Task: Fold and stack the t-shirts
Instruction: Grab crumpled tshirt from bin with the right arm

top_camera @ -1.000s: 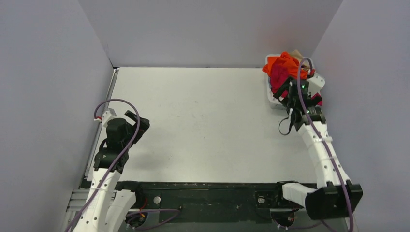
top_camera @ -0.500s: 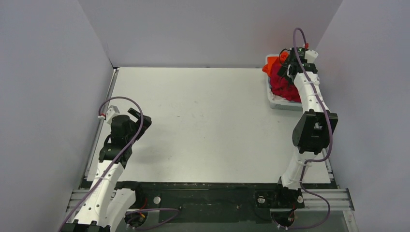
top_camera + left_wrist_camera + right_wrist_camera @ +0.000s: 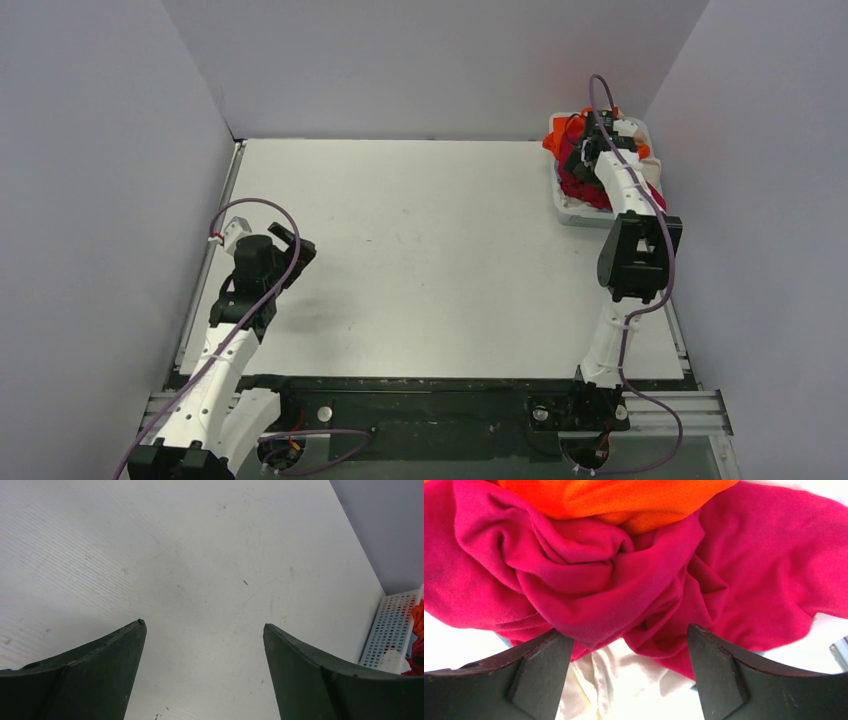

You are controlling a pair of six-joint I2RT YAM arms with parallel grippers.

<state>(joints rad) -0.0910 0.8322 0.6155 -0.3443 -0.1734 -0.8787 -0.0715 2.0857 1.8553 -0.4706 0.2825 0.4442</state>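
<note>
Cream shirt (image 3: 624, 682) mostly under crimson shirt (image 3: 589, 585)

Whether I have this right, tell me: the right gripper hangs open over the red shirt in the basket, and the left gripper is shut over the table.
Not quite. The left gripper is open, not shut: the left wrist view shows its fingers wide apart over the table. The right gripper does hang open over the red shirt in the basket.

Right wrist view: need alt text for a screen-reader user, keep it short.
The open right hand hangs close over a crumpled crimson t-shirt that fills most of the frame, its two dark fingers at the bottom corners. An orange t-shirt lies along the top edge, and a cream-white t-shirt shows below, between the fingers.
</note>
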